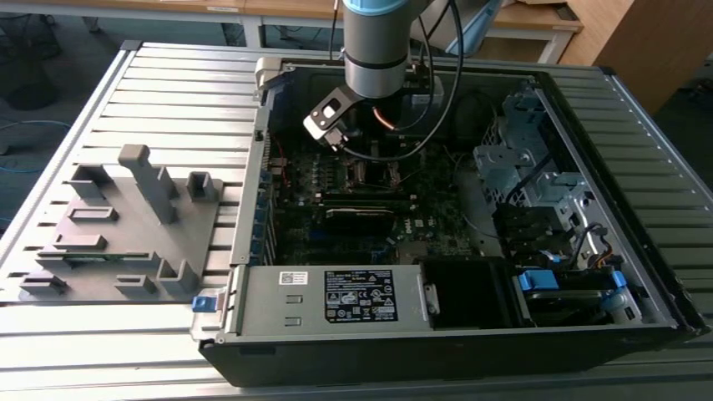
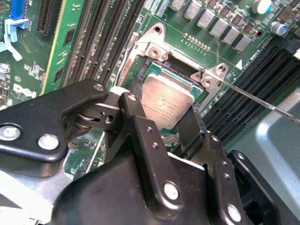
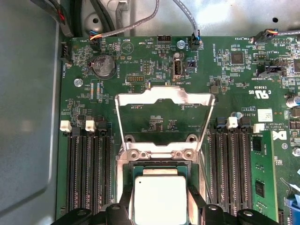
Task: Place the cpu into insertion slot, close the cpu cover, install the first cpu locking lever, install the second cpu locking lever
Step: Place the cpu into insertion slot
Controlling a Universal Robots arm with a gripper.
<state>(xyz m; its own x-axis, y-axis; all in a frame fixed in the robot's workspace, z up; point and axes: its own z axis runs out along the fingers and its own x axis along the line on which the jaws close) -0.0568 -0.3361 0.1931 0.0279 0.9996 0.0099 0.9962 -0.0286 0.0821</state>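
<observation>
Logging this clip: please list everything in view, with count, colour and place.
computer case: one, black and grey, open on the slatted table.
motherboard: one, dark green, inside the case.
insertion slot: one, dark, metal-rimmed, on the motherboard.
cpu: one, silvery grey, at the slot.
cpu cover: one, silvery, swung open beside the slot.
fixture tray: one, grey, the exterior view's left of the case.
arm: one, grey, reaching into the case.
gripper: one, black, jaws shut on the cpu.
</observation>
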